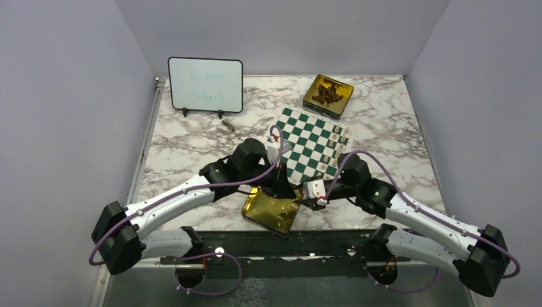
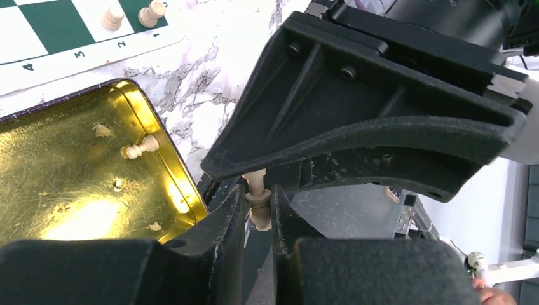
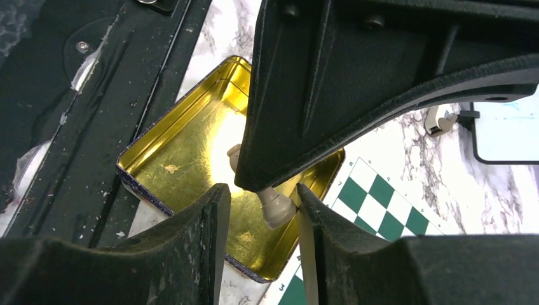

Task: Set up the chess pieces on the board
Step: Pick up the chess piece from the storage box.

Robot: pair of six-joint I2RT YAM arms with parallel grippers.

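Left gripper (image 2: 257,215): pressed together on a pale piece (image 2: 256,190), holding it in the air at the right rim of the near gold tin (image 1: 268,216).
Near gold tin: open, with one spare piece (image 2: 140,148) lying on its side in it.
Right gripper (image 3: 262,192): fingers spread around the same pale piece, with a gap on one side, so not yet gripping.
Step in hand: seemingly a hand-over of the piece from left to right.
Next move: the right fingers should close squarely before the left lets go. The piece is tiny and could tip or drop into the tin.
Board (image 1: 307,137): green and white, right of centre, with set pieces (image 1: 335,139) along its right edge.
Table (image 1: 192,150): marbled. A whiteboard (image 1: 206,85) stands at the far left and a far tin (image 1: 346,97) of dark pieces beyond the board.
Room: plain lilac walls (image 1: 64,96) on three sides.
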